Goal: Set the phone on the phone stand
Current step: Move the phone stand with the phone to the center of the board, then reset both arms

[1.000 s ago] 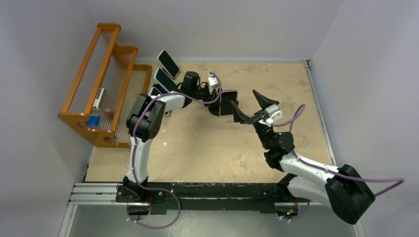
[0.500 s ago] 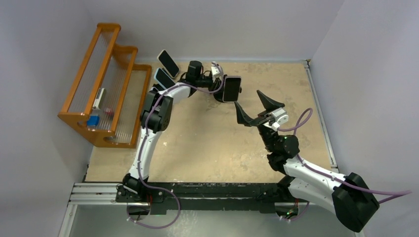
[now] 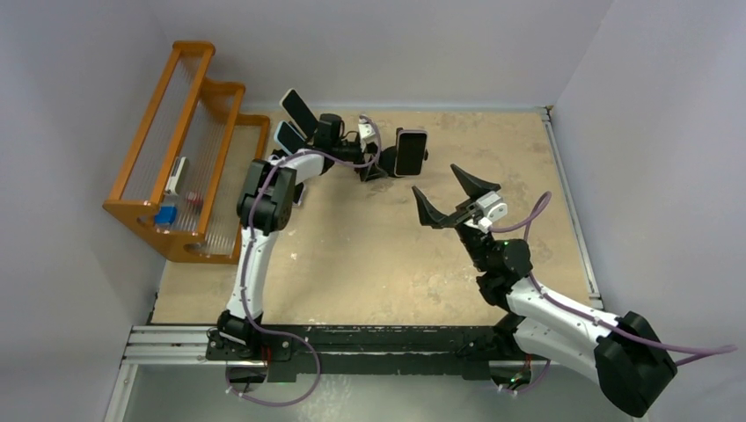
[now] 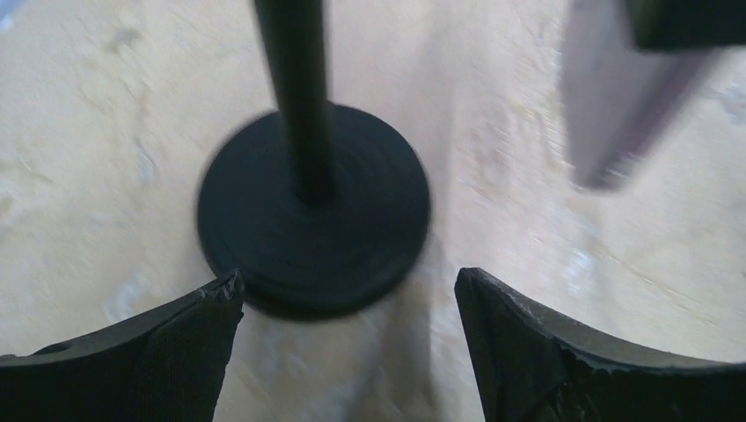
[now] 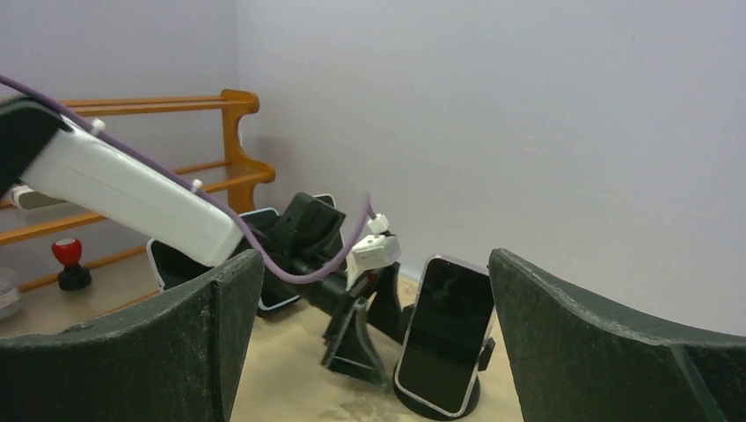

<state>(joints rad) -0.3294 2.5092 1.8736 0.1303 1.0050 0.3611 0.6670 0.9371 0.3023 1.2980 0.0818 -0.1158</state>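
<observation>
With the phone [image 3: 411, 151] sitting on the stand [image 4: 312, 224] and your left gripper [image 4: 347, 286] spread wide just beside its base, a sideways pull-back could clip the stand and topple it, so lift clear first; your right gripper [image 3: 435, 182] hangs spread and empty nearby.

This is a robotics lab test cell. Bare lavender-grey walls [image 3: 396, 44] box in a scuffed tan tabletop [image 3: 369, 264]. Two white-and-black robot arms, the left arm [image 3: 251, 264] and the right arm [image 3: 563, 308], are bolted to an aluminium rail [image 3: 167, 343] at its near edge, with purple cables [image 3: 695, 352] trailing loose. The props are an orange wooden rack [image 3: 189, 141] with small items on it, more phones beside it, and a phone [image 3: 410, 151] on a black phone stand [image 4: 312, 220].
</observation>
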